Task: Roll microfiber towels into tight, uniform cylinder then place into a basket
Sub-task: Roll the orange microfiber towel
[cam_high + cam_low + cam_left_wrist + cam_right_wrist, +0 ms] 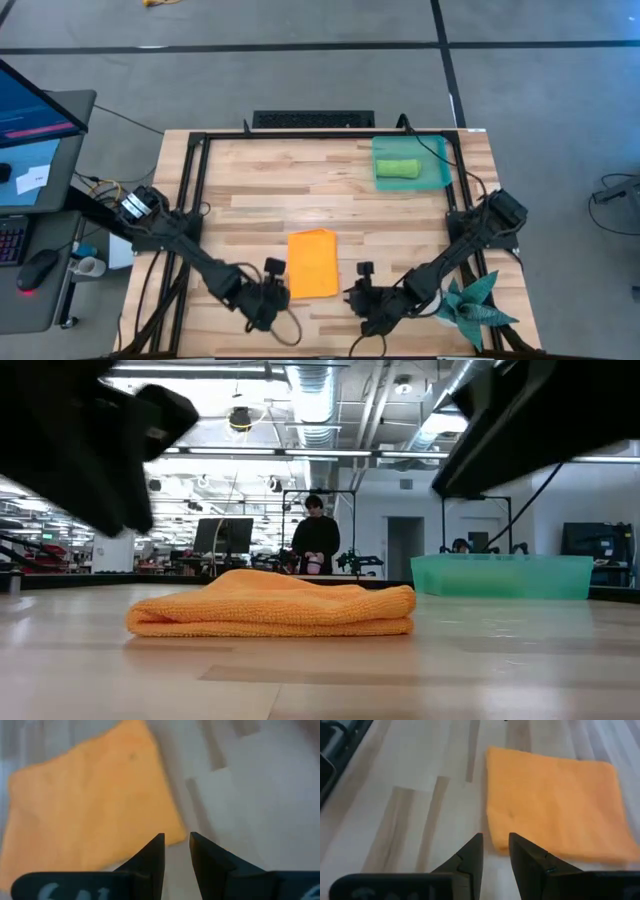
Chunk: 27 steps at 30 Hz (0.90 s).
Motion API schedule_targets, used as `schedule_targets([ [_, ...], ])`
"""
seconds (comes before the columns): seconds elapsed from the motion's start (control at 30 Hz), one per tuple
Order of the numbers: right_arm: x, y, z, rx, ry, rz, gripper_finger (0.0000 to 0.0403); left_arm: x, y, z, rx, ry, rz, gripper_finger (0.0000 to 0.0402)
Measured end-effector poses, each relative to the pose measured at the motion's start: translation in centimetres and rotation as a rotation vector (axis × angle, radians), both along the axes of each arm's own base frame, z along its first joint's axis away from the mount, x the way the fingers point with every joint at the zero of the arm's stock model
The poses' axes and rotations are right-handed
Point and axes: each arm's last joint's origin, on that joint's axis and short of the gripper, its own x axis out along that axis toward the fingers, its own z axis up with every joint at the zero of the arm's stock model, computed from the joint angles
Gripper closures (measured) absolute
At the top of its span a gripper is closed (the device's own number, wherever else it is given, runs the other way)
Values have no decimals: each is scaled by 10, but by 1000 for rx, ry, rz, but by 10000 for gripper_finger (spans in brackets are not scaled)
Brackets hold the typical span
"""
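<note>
The folded towel [313, 263] in the middle of the table is bright orange, one plain colour with no pattern. The rolled towel [396, 168] is lime green. It lies in the basket [436, 172], which is a translucent teal-green. The table [270, 190] is light wood, made of pale planks with some darker brown strips between them. Its frame [196, 170] is black. Both arms are dark, almost black, and so are the left gripper [175, 851] and the right gripper [495, 851]. The spiky plant [474, 306] at the right near corner is dark teal. The floor [300, 75] is grey with dark lines.
</note>
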Motion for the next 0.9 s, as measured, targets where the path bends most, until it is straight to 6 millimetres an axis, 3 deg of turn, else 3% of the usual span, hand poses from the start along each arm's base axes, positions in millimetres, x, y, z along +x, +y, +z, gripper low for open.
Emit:
schedule_targets([
  [0.23, 21, 3, -20, -39, -14, 60, 287, -2, -12, -10, 26, 2, -74, 317],
  [0.53, 33, -2, -23, 8, 17, 81, 283, 6, -7, -30, 40, 61, -58, 287],
  [0.9, 31, -8, -29, -12, 34, 83, 204, 24, 4, -39, 7, 56, -59, 216],
])
